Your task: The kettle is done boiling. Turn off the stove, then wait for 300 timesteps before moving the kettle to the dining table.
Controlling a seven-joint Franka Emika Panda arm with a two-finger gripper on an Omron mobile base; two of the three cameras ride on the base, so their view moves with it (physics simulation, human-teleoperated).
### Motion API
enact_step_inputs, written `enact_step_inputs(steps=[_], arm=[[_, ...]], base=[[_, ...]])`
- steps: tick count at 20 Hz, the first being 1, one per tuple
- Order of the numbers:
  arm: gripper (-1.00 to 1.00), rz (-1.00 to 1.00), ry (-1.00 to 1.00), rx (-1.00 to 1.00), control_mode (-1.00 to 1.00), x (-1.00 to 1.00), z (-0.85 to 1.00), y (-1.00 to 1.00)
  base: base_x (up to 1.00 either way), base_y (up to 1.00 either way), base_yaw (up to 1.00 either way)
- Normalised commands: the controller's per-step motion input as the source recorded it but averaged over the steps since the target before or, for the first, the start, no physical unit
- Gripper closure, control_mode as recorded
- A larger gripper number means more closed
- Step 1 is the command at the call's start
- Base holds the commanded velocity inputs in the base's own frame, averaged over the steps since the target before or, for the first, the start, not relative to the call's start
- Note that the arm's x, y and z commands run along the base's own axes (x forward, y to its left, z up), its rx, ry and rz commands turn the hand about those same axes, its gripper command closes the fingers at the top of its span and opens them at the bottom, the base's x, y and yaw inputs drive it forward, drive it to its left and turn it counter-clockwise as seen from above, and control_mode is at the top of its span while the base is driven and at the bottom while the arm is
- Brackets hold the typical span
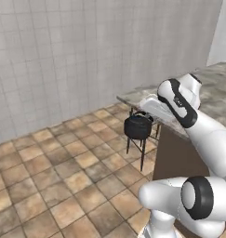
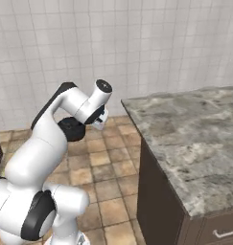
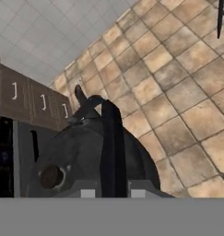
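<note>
Hand view: the kettle [image 3: 92,156] is held by its handle in the end effector [image 3: 112,193] over the floor [image 1: 63,186], and could be swung into the table [image 2: 185,139] edge.

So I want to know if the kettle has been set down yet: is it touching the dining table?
Apart. In the left base view the kettle hangs over the tiled floor, beside the dining table's edge, carried under the tool.

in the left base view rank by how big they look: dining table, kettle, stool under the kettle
1. dining table, largest though cut off by the frame edge
2. stool, though the kettle hides its top
3. kettle
</note>
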Motion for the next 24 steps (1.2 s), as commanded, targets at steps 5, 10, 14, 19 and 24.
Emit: enact_step_inputs(steps=[5,10,14,19,24], arm=[[1.0,0.0,0.0,0.0,1.0,0.0,0.0,0.0],[1.0,0.0,0.0,0.0,1.0,0.0,0.0,0.0],[1.0,0.0,0.0,0.0,1.0,0.0,0.0,0.0],[1.0,0.0,0.0,0.0,1.0,0.0,0.0,0.0],[1.0,0.0,0.0,0.0,1.0,0.0,0.0,0.0]], base=[[0.58,0.59,-0.4],[0.56,0.59,-0.41],[0.55,0.59,-0.41],[0.55,0.6,-0.41],[0.52,0.6,-0.41]])
